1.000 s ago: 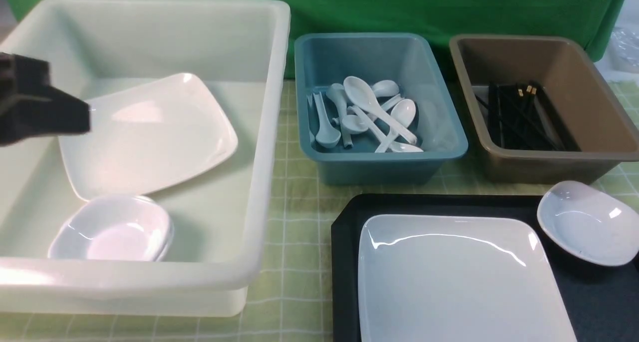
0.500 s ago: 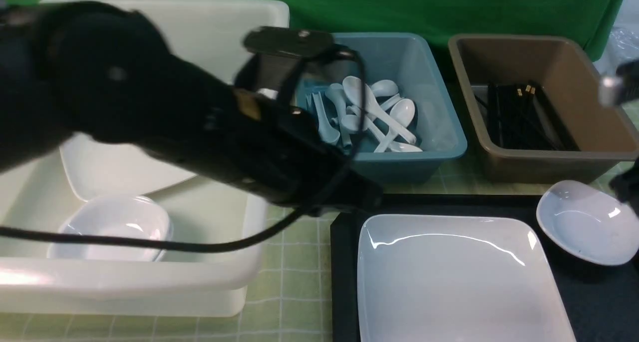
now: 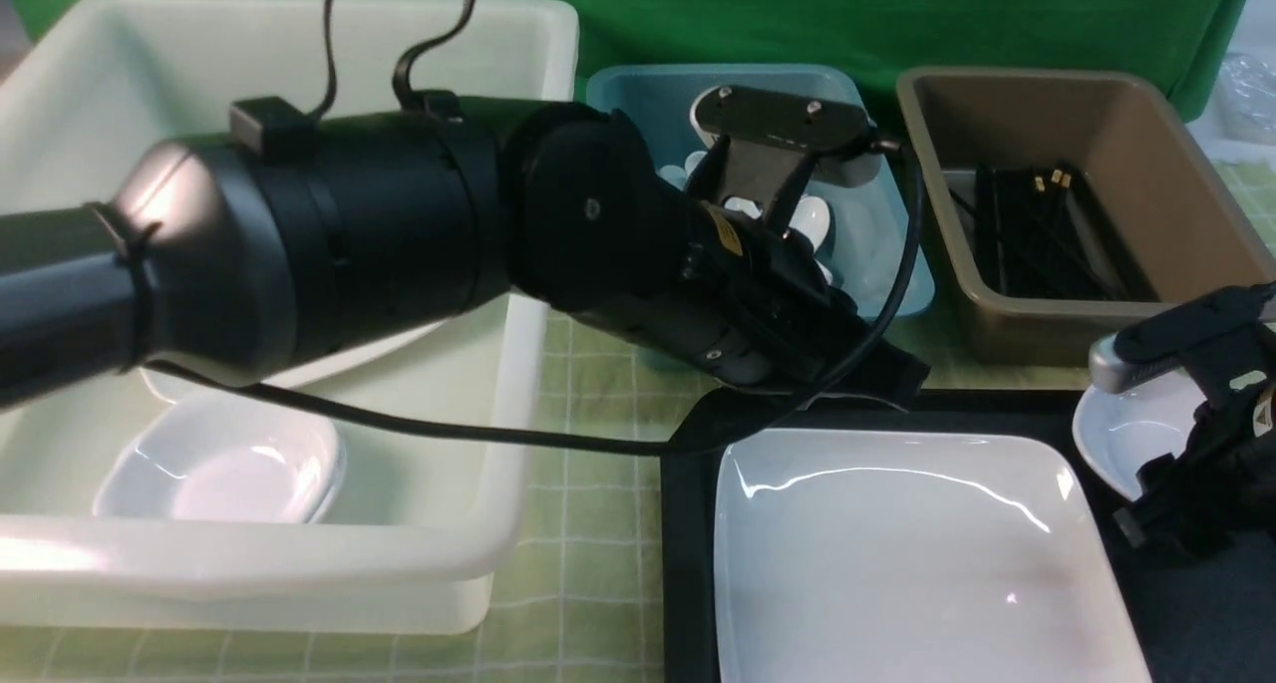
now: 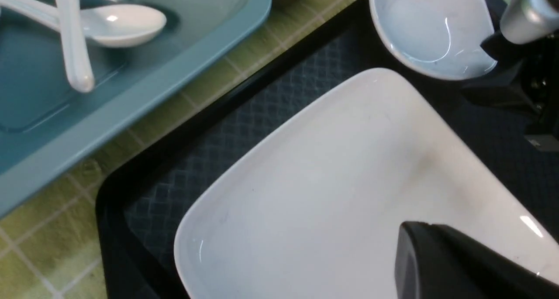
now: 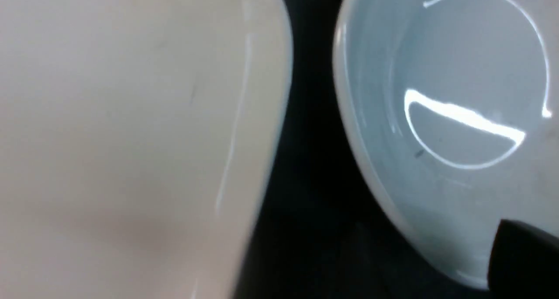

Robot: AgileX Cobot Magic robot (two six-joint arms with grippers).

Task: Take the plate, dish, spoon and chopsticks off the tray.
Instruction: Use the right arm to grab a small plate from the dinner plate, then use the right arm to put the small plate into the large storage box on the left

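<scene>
The plate (image 3: 917,563) lies on the black tray (image 3: 688,523), with the small white dish (image 3: 1126,434) at the tray's back right corner. My left gripper (image 3: 902,379) is shut and empty, hanging well above the plate's back edge (image 4: 332,181); its dark tip (image 4: 419,246) shows over the white surface. My right gripper (image 3: 1156,513) is open at the dish's near rim, one finger (image 5: 519,255) over the dish (image 5: 458,94), holding nothing. Spoon and chopsticks are out of view on the tray.
A big white tub (image 3: 518,384) on the left holds a plate and small dishes. Behind the tray a blue tub (image 3: 887,254) holds white cutlery, and a brown tub (image 3: 1097,334) holds black sticks. My left arm spans the white tub and part of the blue one.
My left arm swung from the far left across the white tub to the tray's back edge. My right arm came in from the right down to the dish, jaws parting.
</scene>
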